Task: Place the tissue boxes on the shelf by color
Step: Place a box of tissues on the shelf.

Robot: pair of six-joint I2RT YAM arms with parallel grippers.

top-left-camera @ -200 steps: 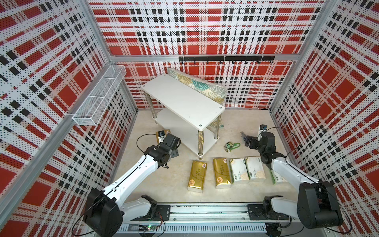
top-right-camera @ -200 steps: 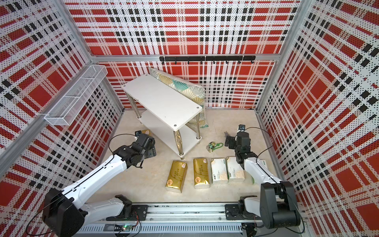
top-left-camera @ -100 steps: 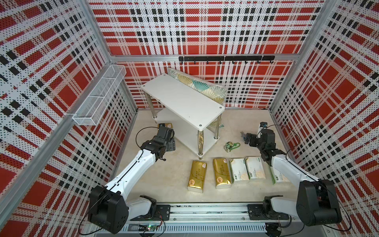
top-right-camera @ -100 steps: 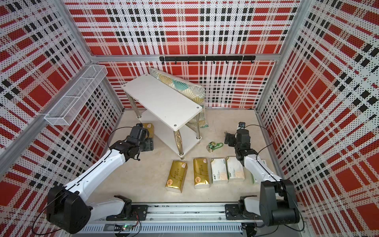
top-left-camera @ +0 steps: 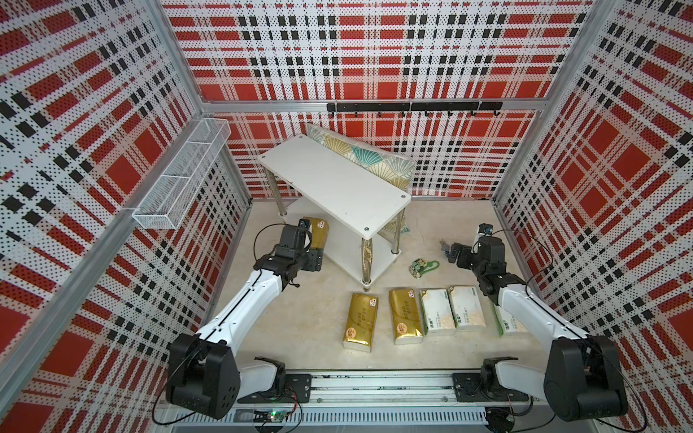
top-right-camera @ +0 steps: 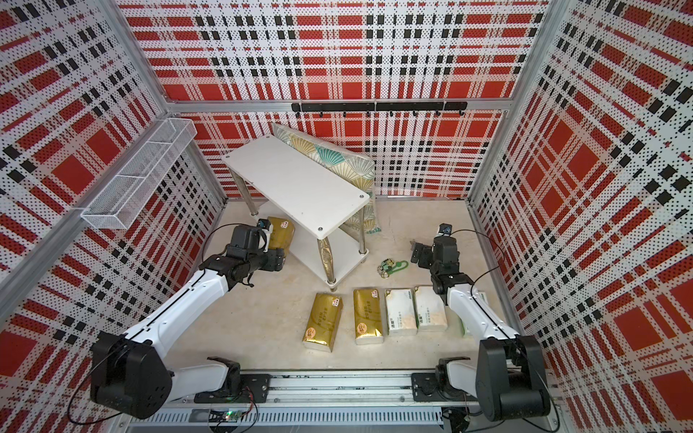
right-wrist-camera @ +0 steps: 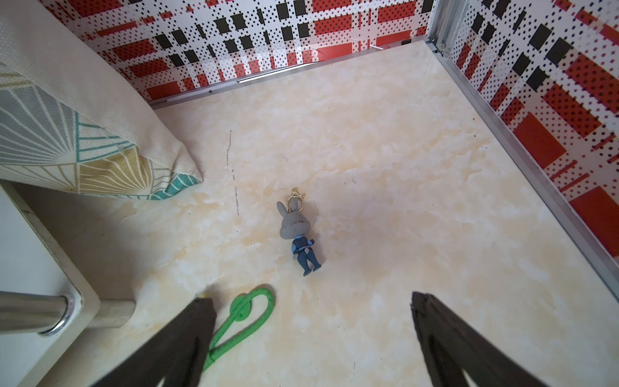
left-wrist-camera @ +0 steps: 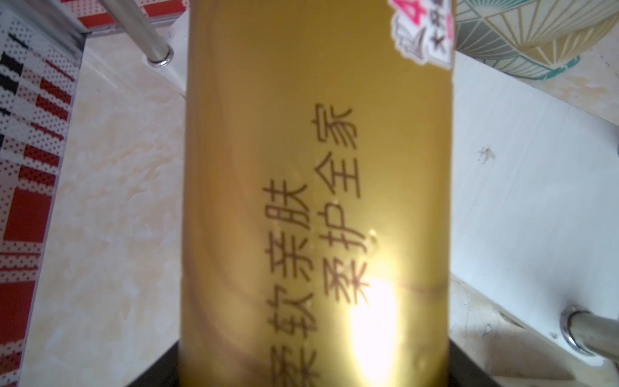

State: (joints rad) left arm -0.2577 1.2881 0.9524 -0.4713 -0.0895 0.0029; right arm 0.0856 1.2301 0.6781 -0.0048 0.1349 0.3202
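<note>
In both top views the left gripper [top-left-camera: 314, 256] meets a shiny gold tissue pack [top-left-camera: 319, 234] at the end of the two-tier white shelf's [top-left-camera: 337, 180] lower board. Whether it is gripping cannot be told. Its wrist view adds the pack's lettering. The right gripper [right-wrist-camera: 310, 298] hangs spread and empty. Its wrist view alone clearly shows a grey rabbit keyring [right-wrist-camera: 298, 234].

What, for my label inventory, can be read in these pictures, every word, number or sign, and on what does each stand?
"柔护全家": printed on the gold pack, left wrist view.
"软亲肤": same pack, the line beside it; the character before it is cut off.
"4": pink, on its sticker; the rest is cut off.
Prints on the packs on the floor, in both top views: too small to read.
</note>
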